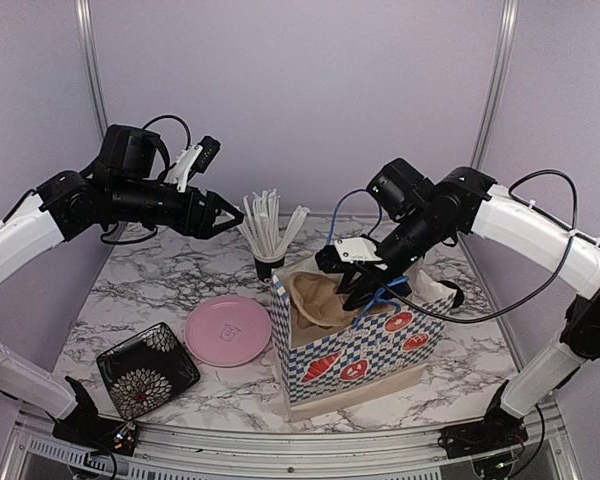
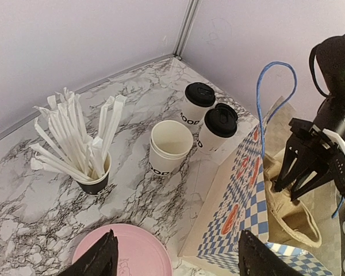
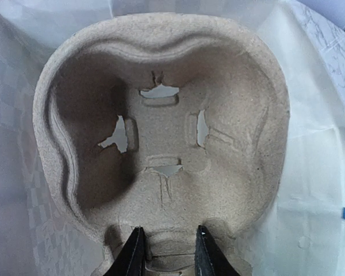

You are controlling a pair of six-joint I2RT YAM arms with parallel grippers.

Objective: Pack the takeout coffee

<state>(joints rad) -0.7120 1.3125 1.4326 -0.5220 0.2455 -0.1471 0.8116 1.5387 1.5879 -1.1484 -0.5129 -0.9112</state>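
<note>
Logged 2 takeout coffees out on the marble surface (image 2: 23,218), neither one packed: 1 lidded cup (image 2: 199,102) upright, just beside a second lidded cup (image 2: 220,125), both outside the checkered paper bag (image 2: 241,195), near its far corner toward the back wall. Could not find either in the overhead view, presumably hidden behind bag and arm. Noted a stack of lidless cups (image 2: 171,146) just in front of the pair, mouth up, nothing visible inside. Found a pulp cup carrier (image 3: 161,132) down in the bag mouth, seemingly at a lean, its visible well empty. Read the right hand (image 3: 168,250) as narrow, fingertips pinched on the carrier's middle bridge, reaching into the bag from above. Read the left hand (image 1: 225,215) as spread wide, holding nothing, raised well above the surface near the black cup of wrapped straws (image 2: 95,183), with the pink plate (image 2: 138,253) below it. Also present and untouched: black flower-patterned dish (image 1: 147,368) at the near left. Judged progress as early: carrier placement in hand, not yet confirmed as seated flat. Left to do, by estimate: settle and release the carrier, then fetch each of the 2 lidded cups and lower them into the wells inside the bag.
</note>
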